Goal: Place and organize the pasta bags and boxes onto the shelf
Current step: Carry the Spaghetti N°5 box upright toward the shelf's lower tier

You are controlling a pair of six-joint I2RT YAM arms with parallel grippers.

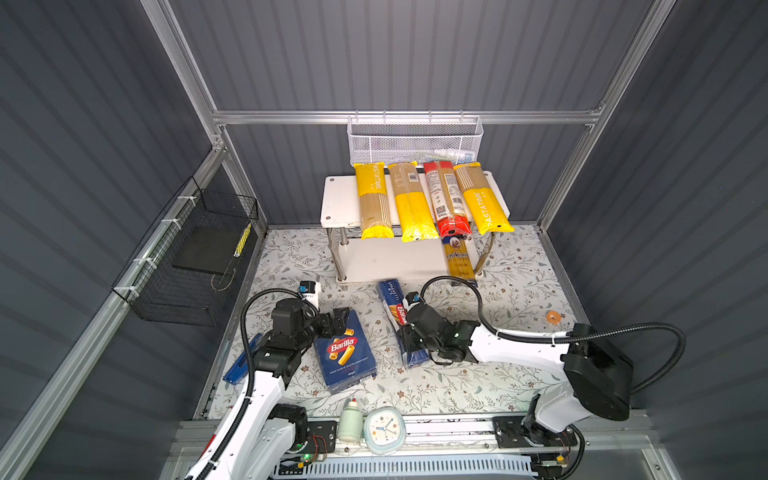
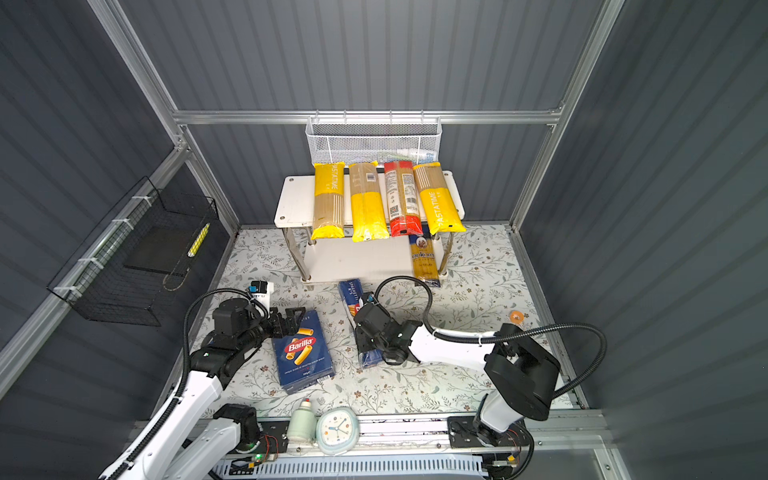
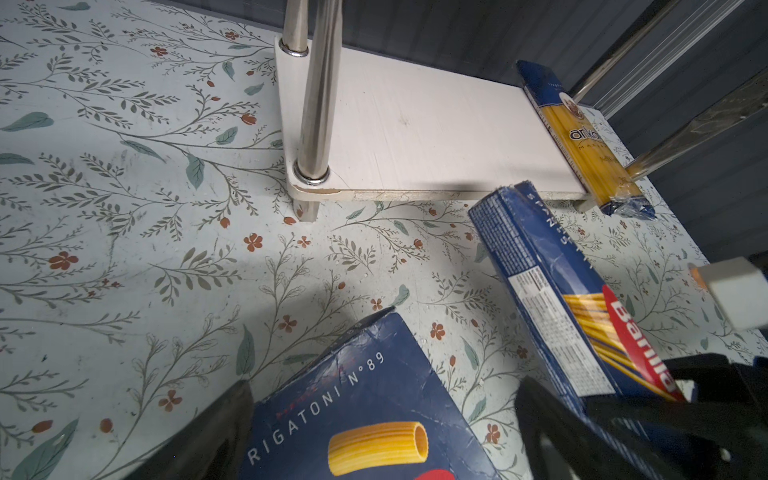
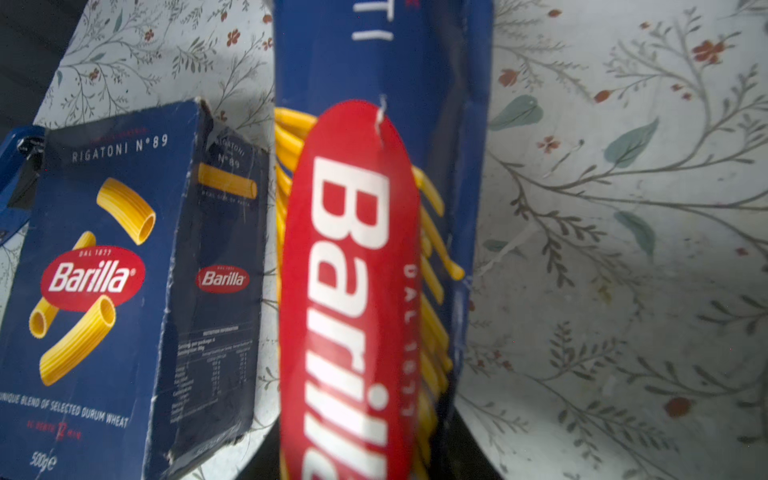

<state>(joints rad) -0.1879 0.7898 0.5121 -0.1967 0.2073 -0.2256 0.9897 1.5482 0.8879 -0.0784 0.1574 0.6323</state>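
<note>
- Counting the bags first: all five already on the shelf point(image 1: 338, 199).
- Three yellow bags point(image 1: 374, 199) plus one red bag point(image 1: 446, 199) side by side across the top board, front ends poking past its front edge.
- One blue ankara bag point(image 1: 459, 259) on the lower board, at its right end.
- Zero of two boxes up yet: wide rigatoni box point(image 1: 345, 353) flat near the middle of the worktop point(image 1: 519, 266), long spaghetti box point(image 1: 390, 295) just beside it, nearer the shelf.
- Left gripper point(image 1: 340, 319) spread wide over the rigatoni box's far corner, pinching nothing.
- Right gripper point(image 1: 411, 338) straddling the spaghetti box around mid-length; actually squeezing it, not just loosely around it.
- Guessing roughly two-thirds done, both boxes left.
</note>
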